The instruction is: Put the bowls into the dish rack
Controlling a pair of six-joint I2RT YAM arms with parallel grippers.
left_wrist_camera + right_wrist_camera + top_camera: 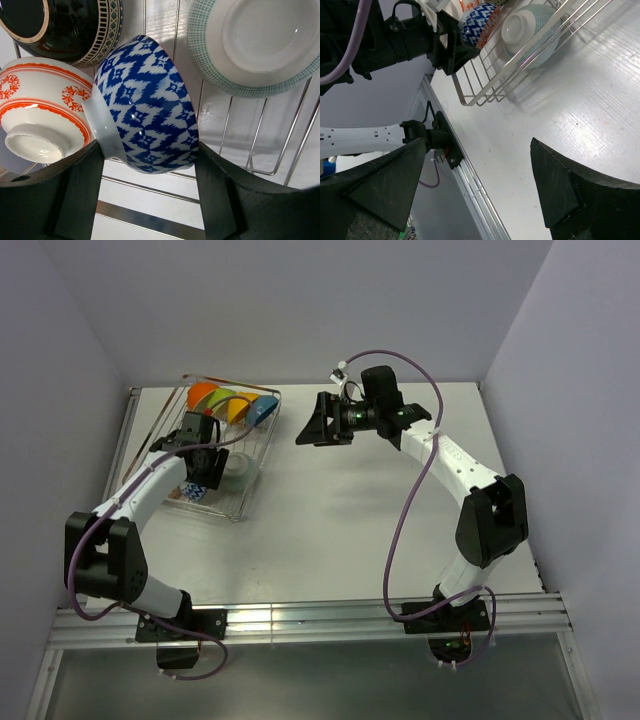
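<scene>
The dish rack (256, 478) stands at the far left of the table. Orange (203, 394), green (224, 400), yellow (240, 408) and blue (264, 410) bowls stand on edge at its far end. My left gripper (205, 472) is inside the rack, shut on a blue-and-white patterned bowl (150, 105) that is tilted on edge over the rack wires (260, 135). Beside it are a white bowl with orange-red pattern (40, 115), a dark bowl with a patterned band (65, 25) and a white bowl with teal dots (260, 45). My right gripper (320, 422) is open and empty above the table.
The right wrist view shows the rack's near corner (485, 75), the left gripper (452, 42) with the patterned bowl (477, 25), and the teal-dotted bowl (530, 30). A metal rail (300, 618) runs along the table's near edge. Walls close in the left, back and right.
</scene>
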